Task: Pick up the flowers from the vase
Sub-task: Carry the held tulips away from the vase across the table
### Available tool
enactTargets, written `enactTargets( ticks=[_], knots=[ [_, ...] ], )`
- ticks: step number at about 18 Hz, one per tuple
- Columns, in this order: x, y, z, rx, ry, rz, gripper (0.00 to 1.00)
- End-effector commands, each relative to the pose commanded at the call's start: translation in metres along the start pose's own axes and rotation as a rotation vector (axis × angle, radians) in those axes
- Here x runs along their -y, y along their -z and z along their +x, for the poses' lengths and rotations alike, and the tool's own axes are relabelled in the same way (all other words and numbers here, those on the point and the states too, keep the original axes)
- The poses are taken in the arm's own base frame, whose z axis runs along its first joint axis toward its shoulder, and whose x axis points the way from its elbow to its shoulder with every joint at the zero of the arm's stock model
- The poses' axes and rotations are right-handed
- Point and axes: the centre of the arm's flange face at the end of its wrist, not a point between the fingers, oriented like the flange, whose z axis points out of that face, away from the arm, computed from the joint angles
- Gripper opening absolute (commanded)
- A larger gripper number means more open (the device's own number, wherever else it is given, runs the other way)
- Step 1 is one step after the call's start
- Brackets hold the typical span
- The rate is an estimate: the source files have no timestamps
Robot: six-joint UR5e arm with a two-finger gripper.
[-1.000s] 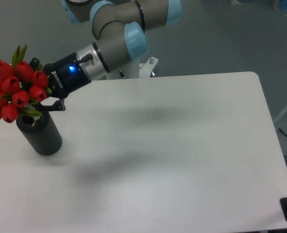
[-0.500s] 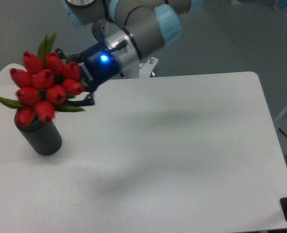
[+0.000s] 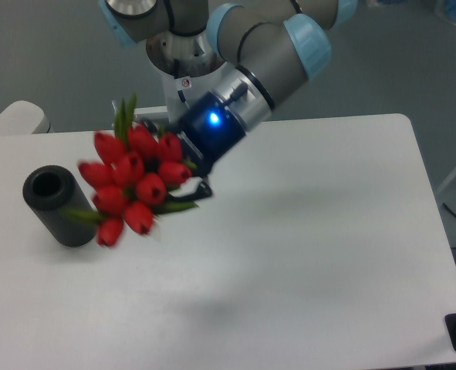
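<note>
Keeping the end effector (image 3: 180,171) clamped on the flowers (image 3: 132,182), the arm should raise them clear of the vase (image 3: 57,206).

One fixed cam, high front view, angled down; table (image 3: 305,254) fills frame, arm (image 3: 243,46) at top.
</note>
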Motion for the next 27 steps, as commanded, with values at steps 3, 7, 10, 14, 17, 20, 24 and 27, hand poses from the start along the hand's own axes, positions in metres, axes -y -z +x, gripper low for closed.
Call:
enactTargets(
  ticks=[3, 7, 10, 14, 17, 20, 24, 27],
  knots=[
    [-0.036, -0.003, -0.027, 0.053, -0.025, -0.110, 0.13],
    [-0.070, -0.007, -0.051, 0.096, -0.060, -0.249, 0.13],
    [-0.094, -0.017, -0.072, 0.124, -0.078, -0.389, 0.13],
    [-0.122, -0.027, -0.093, 0.122, -0.083, -0.527, 0.14],
    [-0.123, -0.024, -0.113, 0.070, -0.026, -0.627, 0.13],
    [-0.127, -0.028, -0.127, -0.008, -0.072, -0.756, 0.13],
    [-0.156, -0.033, -0.140, -0.054, -0.168, -0.915, 0.13],
    [-0.173, -0.047, -0.153, -0.078, -0.195, -0.937, 0.13]
  ],
)
